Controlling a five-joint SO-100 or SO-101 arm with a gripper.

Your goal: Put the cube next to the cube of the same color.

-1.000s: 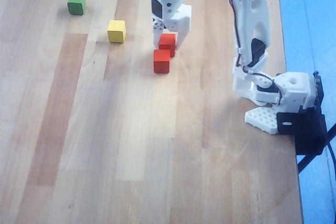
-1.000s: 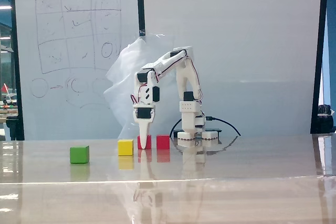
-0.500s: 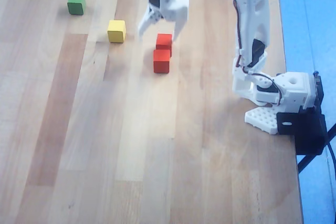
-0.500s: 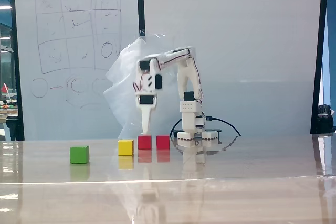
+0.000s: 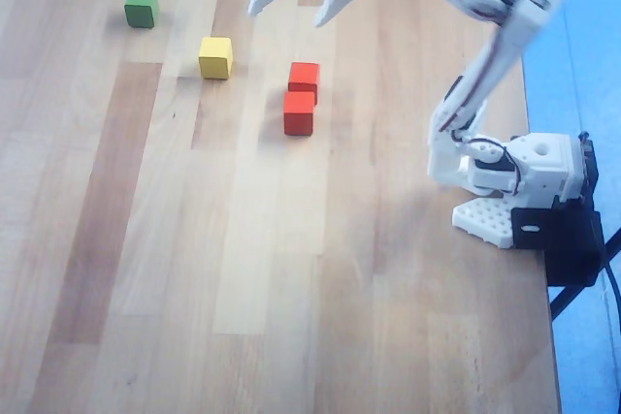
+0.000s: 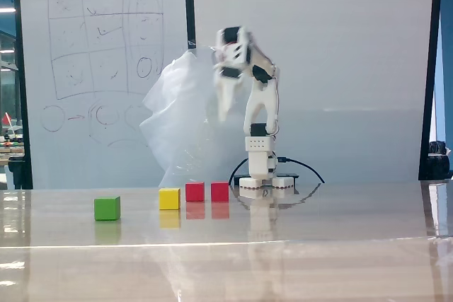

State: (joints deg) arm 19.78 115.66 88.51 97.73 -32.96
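Cube [image 5: 299, 112]: red-orange, resting on the wooden table [image 5: 146, 269], not held. In the overhead view it lies just below its twin [image 5: 304, 77], the two touching or nearly so at one edge, slightly offset. In the fixed view the pair stand side by side with a thin gap, cube [image 6: 220, 191] and twin [image 6: 195, 192]; which of these is which cannot be told for sure. Judged from this, the placement looks done.

Yellow cube [image 5: 215, 57]: near the twin, to its left in the overhead view, clearly apart.

Green cube [image 5: 141, 7]: further left and up, well apart from the rest.

Gripper [image 5: 296, 5]: raised above the table, jaws spread and empty. In the overhead view the cube lies below the jaws, the twin between them. In the fixed view the gripper [image 6: 221, 100] hangs high over the red pair, blurred.

Arm base [image 5: 519, 181]: at the table's right edge in the overhead view, well apart from the cubes.

Open room: bare wood below and right of the cubes; the table's right edge runs close past the base.
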